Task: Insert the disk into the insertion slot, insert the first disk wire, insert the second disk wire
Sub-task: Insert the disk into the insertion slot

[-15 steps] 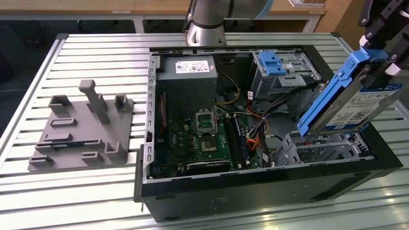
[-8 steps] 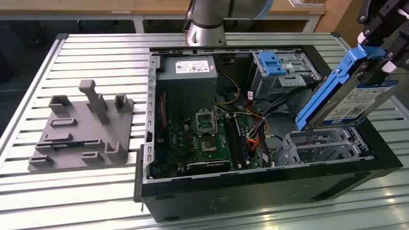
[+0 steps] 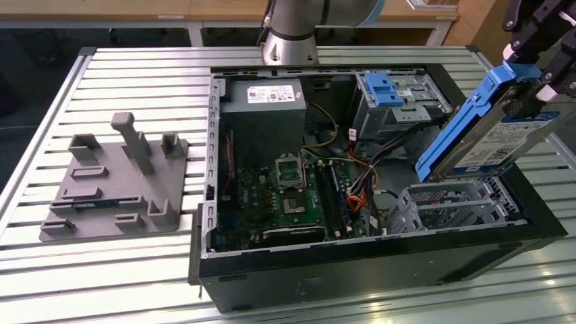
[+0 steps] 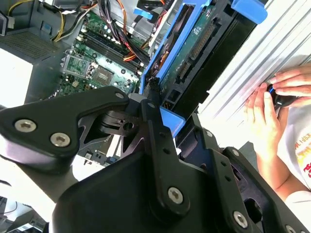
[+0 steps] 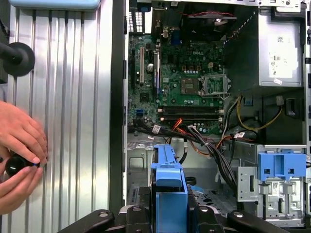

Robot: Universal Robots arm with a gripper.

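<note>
— Where is the disk (image 3: 493, 138) at this moment?

— Up in the air, at the exterior view's right. It hangs tilted, with the handle end of its blue caddy high. Its lower end is just above the insertion slot (image 3: 461, 206) and not yet in it.

— And the gripper (image 3: 533, 75)?

— It is clamped on the upper end of the caddy. In the second wrist view the black fingers (image 4: 155, 126) press on the blue frame, and the drive's green circuit board faces the camera.

— What stands near the slot?

— The taller bay with the blue latch (image 3: 389, 91) stands farther from the camera, inside the same computer case (image 3: 360, 270). A bundle of coloured wires (image 3: 360, 185) lies between the slot and the motherboard (image 3: 288, 189).

— Anything outside the case?

— A grey fixture (image 3: 117, 179) rests on the slatted table (image 3: 135, 67), apart from the case, at the exterior view's left. In the first wrist view a person's hands (image 5: 19, 145) hold a small black object (image 5: 12, 165) over the table beside the case.
</note>
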